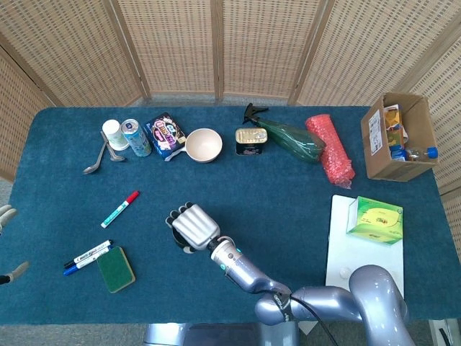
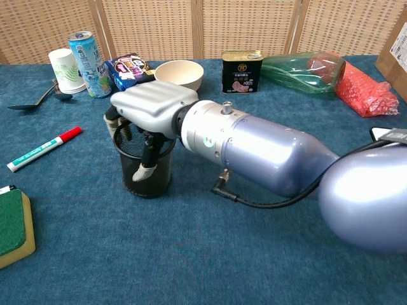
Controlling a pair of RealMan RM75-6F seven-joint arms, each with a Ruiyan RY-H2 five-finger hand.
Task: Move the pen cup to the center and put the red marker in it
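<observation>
Head view, right hand: the right hand (image 1: 193,225) sits over the pen cup (image 1: 183,244) near the middle of the blue table (image 1: 288,194); only a dark sliver of the cup shows under it
Head view, red marker: the red marker (image 1: 119,209) lies flat on the cloth, left of the cup and apart from it, red cap toward the far side
Head view, left hand: the left hand (image 1: 7,216) shows only as fingertips at the left edge; I cannot tell how it is set
Head view, other things: two pens (image 1: 87,256) beside a green sponge (image 1: 116,269) at front left; a bowl (image 1: 203,145), a tin (image 1: 251,140) and a soda can (image 1: 135,137) along the far side

Chest view, right hand: the right hand (image 2: 147,109) grasps the pen cup (image 2: 145,173) from above, fingers over the rim, some inside, some outside
Chest view, pen cup: black mesh, upright on the cloth
Chest view, red marker: the red marker (image 2: 43,149) lies left of the cup, not touching it
</observation>
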